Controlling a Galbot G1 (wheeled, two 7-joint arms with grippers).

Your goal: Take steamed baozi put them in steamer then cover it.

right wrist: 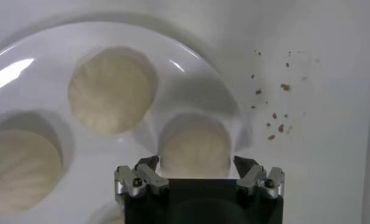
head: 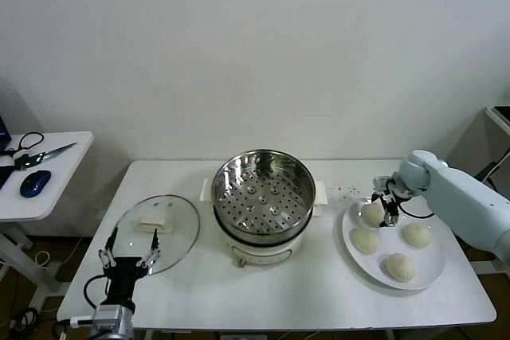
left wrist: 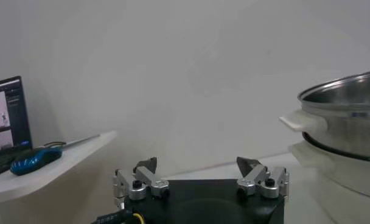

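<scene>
My right gripper (right wrist: 196, 167) straddles one steamed baozi (right wrist: 195, 146) on the white plate (head: 433, 270), fingers at its sides; not closed on it yet. Three more buns on plate w/ it. Steamer (head: 261, 197) at table centre, uncovered; cover (head: 156, 232) lies to its left, my left gripper (head: 129, 254) open above cover's near edge.

A white plate (head: 430, 270) on the table (head: 319, 292); side desk (head: 56, 173) with mouse (head: 35, 183).

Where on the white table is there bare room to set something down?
Bare patches: the front strip of the white table between the clear glass lid and white round plate, and the back edge left of the shiny steel steamer. Crowded: the plate, four cream buns, right claw over one.
</scene>
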